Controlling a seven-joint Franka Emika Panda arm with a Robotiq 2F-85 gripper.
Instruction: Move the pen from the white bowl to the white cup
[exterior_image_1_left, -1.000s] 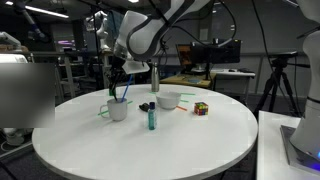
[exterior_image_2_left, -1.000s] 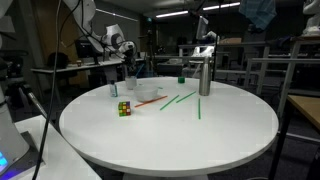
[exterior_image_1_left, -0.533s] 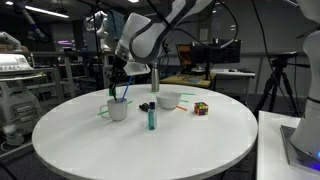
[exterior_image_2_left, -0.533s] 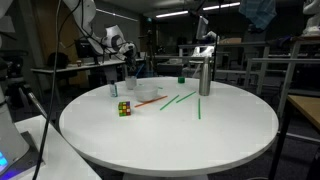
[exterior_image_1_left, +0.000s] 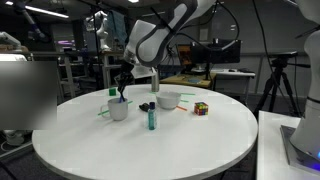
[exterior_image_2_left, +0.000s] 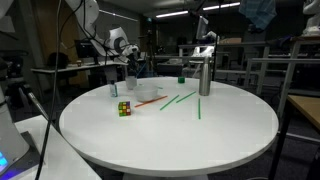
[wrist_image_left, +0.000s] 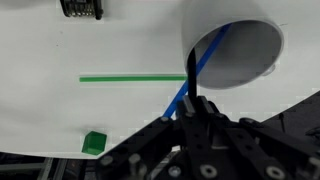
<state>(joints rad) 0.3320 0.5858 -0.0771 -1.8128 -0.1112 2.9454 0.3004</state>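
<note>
The white cup stands on the round white table, left of the low white bowl. My gripper hangs right above the cup. In the wrist view the cup is at the upper right and the gripper looks shut on a thin dark pen whose far end reaches into the cup. A blue straw also leans in the cup, and its upper end passes left of my fingers. The bowl looks empty, and the wrist view does not show it.
A teal bottle, a small black object and a Rubik's cube lie near the bowl. Green straws and a tall metal cylinder are on the table. The wrist view shows a green straw and a green cube.
My gripper has shifted slightly sideways above the cup. The cup, bowl and other objects have not moved.
</note>
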